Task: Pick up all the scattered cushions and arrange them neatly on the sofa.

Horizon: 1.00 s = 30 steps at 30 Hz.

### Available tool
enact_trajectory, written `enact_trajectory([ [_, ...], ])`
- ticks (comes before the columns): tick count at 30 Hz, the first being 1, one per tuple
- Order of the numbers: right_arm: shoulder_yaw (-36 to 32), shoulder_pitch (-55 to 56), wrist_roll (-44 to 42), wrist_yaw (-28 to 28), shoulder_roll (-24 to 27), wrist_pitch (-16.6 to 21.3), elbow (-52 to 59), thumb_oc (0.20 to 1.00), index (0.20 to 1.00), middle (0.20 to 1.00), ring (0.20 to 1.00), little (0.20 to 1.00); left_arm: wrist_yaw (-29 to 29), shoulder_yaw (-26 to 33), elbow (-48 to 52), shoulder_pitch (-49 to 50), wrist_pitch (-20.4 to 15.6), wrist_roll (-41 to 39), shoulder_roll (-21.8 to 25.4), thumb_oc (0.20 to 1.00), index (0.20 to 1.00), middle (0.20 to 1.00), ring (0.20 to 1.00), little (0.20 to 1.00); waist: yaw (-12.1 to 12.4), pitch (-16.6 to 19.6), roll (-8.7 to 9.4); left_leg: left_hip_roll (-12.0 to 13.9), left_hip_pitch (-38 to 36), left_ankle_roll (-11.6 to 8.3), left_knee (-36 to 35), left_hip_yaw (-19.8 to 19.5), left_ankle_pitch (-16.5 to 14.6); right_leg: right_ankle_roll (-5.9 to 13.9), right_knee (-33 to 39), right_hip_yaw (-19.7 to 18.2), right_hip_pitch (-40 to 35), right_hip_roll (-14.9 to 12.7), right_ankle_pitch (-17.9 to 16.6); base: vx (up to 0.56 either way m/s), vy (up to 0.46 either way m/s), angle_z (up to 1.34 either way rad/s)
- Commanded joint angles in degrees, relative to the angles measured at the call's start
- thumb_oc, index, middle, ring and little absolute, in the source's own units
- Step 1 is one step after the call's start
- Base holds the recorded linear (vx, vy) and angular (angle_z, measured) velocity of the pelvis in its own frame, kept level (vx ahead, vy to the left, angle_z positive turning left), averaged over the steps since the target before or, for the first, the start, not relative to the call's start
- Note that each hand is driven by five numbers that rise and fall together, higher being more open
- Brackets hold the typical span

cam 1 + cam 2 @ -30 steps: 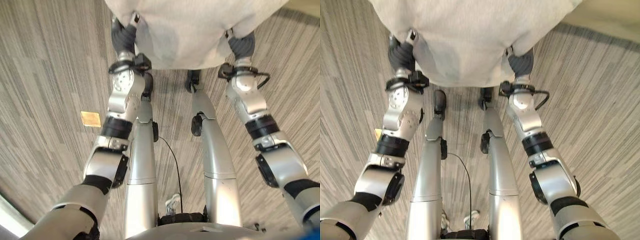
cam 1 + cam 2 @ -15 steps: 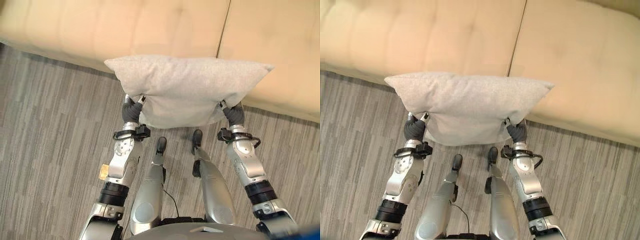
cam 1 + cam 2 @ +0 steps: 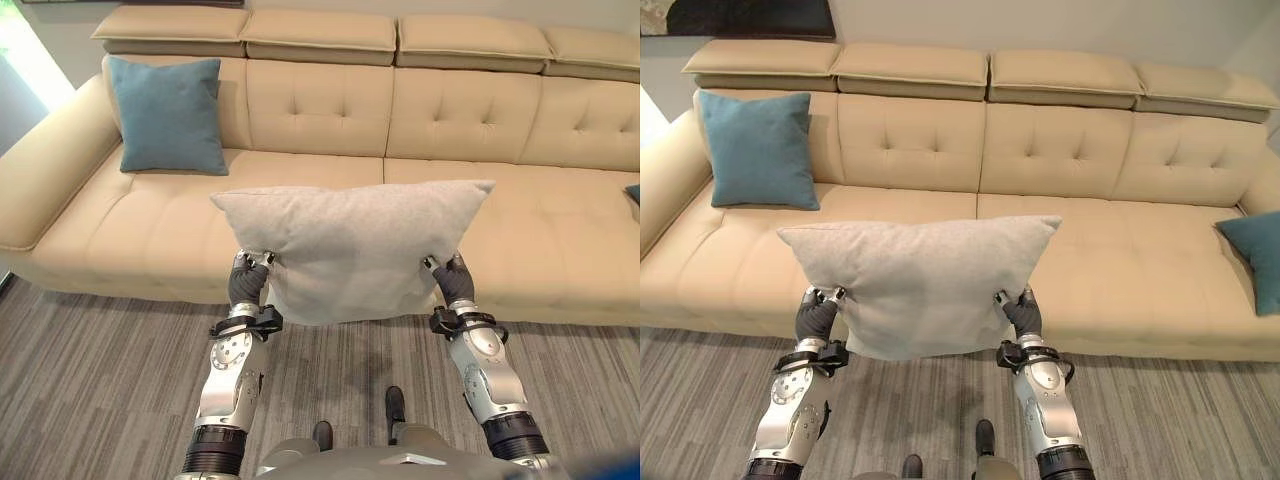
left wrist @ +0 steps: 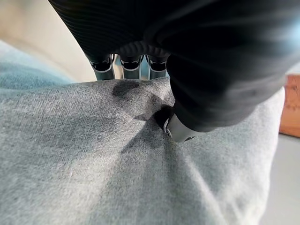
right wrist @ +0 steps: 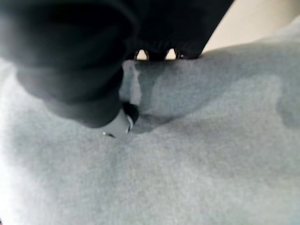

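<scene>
Grey fabric covered the cushion [image 3: 920, 285] that both hands held up in front of the sofa [image 3: 1060, 160]. The cushion hung in the air above the striped carpet [image 3: 90, 350], with its broad face turned toward the head camera and its top edge above the front of the sofa seat.

The left hand [image 3: 246, 281] pinched the cushion near its lower left corner. In the left wrist view, the thumb [image 4: 180, 126] pressed a dent into the fabric while the fingers [image 4: 131, 63] passed behind the edge of the cushion. The right hand [image 3: 1021, 311] pinched the lower right corner in the same manner; in the right wrist view, its thumb [image 5: 117, 119] dug into the fabric and the fingers [image 5: 159, 54] sat behind the edge. Each hand was therefore closed on the cushion.

The sofa was beige, with a buttoned back and padded headrests. A teal cushion [image 3: 168, 114] leaned upright against the backrest at the left end of the sofa, beside the armrest. A second teal cushion [image 3: 1252, 258] leaned at the right end. The middle seats lay behind the held cushion.
</scene>
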<state>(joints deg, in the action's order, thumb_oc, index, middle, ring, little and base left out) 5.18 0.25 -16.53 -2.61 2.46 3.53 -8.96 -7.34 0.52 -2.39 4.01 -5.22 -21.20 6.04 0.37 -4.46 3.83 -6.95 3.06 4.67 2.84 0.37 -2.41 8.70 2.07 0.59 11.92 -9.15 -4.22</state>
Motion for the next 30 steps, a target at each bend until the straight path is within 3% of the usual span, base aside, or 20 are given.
enact_trajectory([
  [1, 2.4, -5.6, 0.1, 3.8, -1.5, 4.5, 5.4, 0.2, 0.2, 0.2, 0.2, 0.2, 2.0, -0.6, 5.7, -3.6, -3.8, 2.1, 0.0, 0.2, 0.2, 0.2, 0.2, 0.2, 2.6, -2.4, -3.65, 5.0, -6.3, -3.13, -7.2, -5.9, -0.1, -2.27, -5.0, 3.5, -1.1, 4.6, -5.4, 0.13, 0.008, -0.57],
  [2, 3.1, -5.8, 0.3, 3.3, -0.9, 4.7, 6.0, 0.2, 0.2, 0.2, 0.2, 0.2, 1.5, -0.7, 5.4, -3.8, -3.9, 2.3, -0.3, 0.2, 0.2, 0.2, 0.2, 0.2, 2.6, -2.2, -3.34, 4.8, -7.4, -3.55, -7.8, -6.4, 0.3, -2.68, -3.9, 5.1, -0.6, 6.8, -4.8, 0.23, -0.104, -0.39],
  [3, 2.9, -5.9, 0.8, 2.9, -0.8, 4.9, 6.5, 0.2, 0.2, 0.2, 0.2, 0.2, 1.3, -1.0, 5.1, -4.5, -3.9, 2.3, -0.6, 0.2, 0.2, 0.2, 0.2, 0.2, 2.1, -2.0, -3.14, 5.0, -7.6, -4.04, -7.8, -7.5, 0.4, -2.97, -3.2, 3.5, -1.0, 7.6, -4.1, 0.22, -0.129, 0.0],
  [5, 2.3, -6.2, 1.5, 2.0, 0.2, 5.2, 6.9, 0.2, 0.2, 0.2, 0.2, 0.2, 1.2, -1.2, 5.2, -5.1, -4.5, 2.0, -1.0, 0.2, 0.2, 0.2, 0.2, 0.2, 1.9, -1.7, -2.91, 5.5, -7.4, -4.89, -7.8, -8.5, 1.2, -3.95, -1.9, 1.7, -2.4, 8.6, -3.9, 0.13, -0.137, 0.61],
  [8, 1.8, -6.0, 1.5, 1.4, 0.8, 5.4, 7.5, 0.2, 0.2, 0.2, 0.2, 0.2, 1.3, -1.7, 5.2, -5.2, -4.7, 1.8, -1.4, 0.2, 0.2, 0.2, 0.2, 0.2, 1.8, -0.9, -2.87, 7.1, -7.8, -6.27, -7.6, -9.0, 1.6, -4.91, -0.5, 2.8, -4.4, 8.8, -3.2, 0.15, -0.165, 0.79],
  [12, -0.3, -5.2, 1.6, 0.6, 2.1, 5.6, 8.2, 0.2, 0.2, 0.2, 0.2, 0.2, 1.4, -2.6, 5.2, -6.7, -4.7, 1.2, -1.8, 0.2, 0.2, 0.2, 0.2, 0.2, 0.8, -1.5, -2.3, 7.9, -4.0, -8.21, 0.5, -8.9, 2.2, -5.66, 0.5, 4.5, -6.9, 8.2, -2.1, 0.09, -0.145, 0.49],
  [13, -1.4, -5.0, 1.4, 0.1, 2.8, 5.5, 8.5, 0.2, 0.2, 0.2, 0.2, 0.2, 1.4, -3.2, 5.2, -8.1, -4.8, 1.0, -2.0, 0.2, 0.2, 0.2, 0.2, 0.2, 0.0, -2.3, -1.77, 8.0, 0.3, -8.73, 6.8, -6.8, 3.6, -6.17, 0.7, 5.6, -7.7, 7.2, -2.1, 0.04, -0.1, 0.76],
  [16, -2.4, -4.5, 0.9, 0.0, 3.0, 5.2, 8.6, 0.2, 0.2, 0.2, 0.2, 0.2, 1.7, -3.9, 4.9, -8.4, -4.7, 0.8, -2.2, 0.2, 0.2, 0.2, 0.2, 0.2, -0.6, -2.2, -0.86, 8.3, 3.8, -7.74, 9.4, -3.0, 2.7, -6.36, 1.7, 6.5, -9.4, 6.2, -1.8, 0.09, -0.09, 0.8],
  [19, -3.0, -4.1, 0.6, 0.3, 3.0, 5.0, 8.9, 0.2, 0.2, 0.2, 0.2, 0.2, 2.4, -4.4, 4.6, -8.0, -4.2, 0.9, -2.1, 0.2, 0.2, 0.2, 0.2, 0.2, -0.6, -1.7, -0.37, 5.1, 5.2, -5.84, 5.7, 1.0, -0.5, -6.21, 2.9, 6.7, -11.0, 6.3, -1.2, 0.16, -0.057, 0.28],
  [21, -3.3, -4.0, 0.4, 0.4, 2.9, 4.5, 8.7, 0.2, 0.2, 0.2, 0.2, 0.2, 2.8, -4.5, 4.2, -8.0, -3.7, 1.4, -1.8, 0.2, 0.2, 0.2, 0.2, 0.2, -0.3, -1.3, -0.92, 2.8, 6.6, -5.43, 3.0, 3.5, 0.5, -6.19, 2.9, 6.2, -11.6, 7.4, -0.5, 0.18, -0.005, 0.2],
  [22, -3.1, -4.7, 0.4, -0.4, 2.6, 4.2, 7.9, 0.2, 0.2, 0.2, 0.2, 0.2, 2.8, -3.8, 4.2, -8.0, -3.5, 1.9, -1.2, 0.2, 0.2, 0.2, 0.2, 0.2, 1.9, -2.0, -1.64, 0.8, 12.9, -5.93, 2.7, 4.3, 4.4, -6.65, 2.9, 3.7, -13.7, 9.9, 0.8, 0.18, 0.012, 0.02],
  [26, -1.6, -4.8, 0.6, 0.4, 1.9, 4.5, 7.5, 0.2, 0.2, 0.2, 0.2, 0.2, 2.7, -2.7, 4.3, -6.9, -3.5, 2.0, -0.9, 0.2, 0.2, 0.2, 0.2, 0.2, 3.8, -1.0, -1.71, 0.5, 8.3, -5.1, -2.2, 0.0, 4.6, -6.8, 2.9, 0.7, -16.4, 10.0, 1.6, 0.29, 0.113, -0.81],
  [28, -1.3, -4.7, 0.4, 1.0, 1.0, 4.7, 7.4, 0.2, 0.2, 0.2, 0.2, 0.2, 2.8, -2.7, 4.5, -6.3, -3.4, 2.2, -0.7, 0.2, 0.2, 0.2, 0.2, 0.2, 4.0, -0.5, -1.72, 1.4, 4.9, -4.33, -3.8, 0.6, 4.3, -5.99, -1.0, -0.4, -15.9, 9.0, 2.0, 0.34, 0.238, -0.82],
  [30, 0.6, -6.0, 0.2, 2.6, -0.5, 4.7, 6.8, 0.2, 0.2, 0.2, 0.2, 0.2, 2.8, -1.6, 5.3, -5.7, -3.3, 2.3, 0.6, 0.2, 0.2, 0.2, 0.2, 0.2, 4.7, -1.5, -2.41, 3.3, 2.0, -3.49, -3.0, 2.3, 2.9, -3.62, -11.7, 0.6, -12.0, 7.9, 1.2, 0.2, 0.174, -0.64],
])
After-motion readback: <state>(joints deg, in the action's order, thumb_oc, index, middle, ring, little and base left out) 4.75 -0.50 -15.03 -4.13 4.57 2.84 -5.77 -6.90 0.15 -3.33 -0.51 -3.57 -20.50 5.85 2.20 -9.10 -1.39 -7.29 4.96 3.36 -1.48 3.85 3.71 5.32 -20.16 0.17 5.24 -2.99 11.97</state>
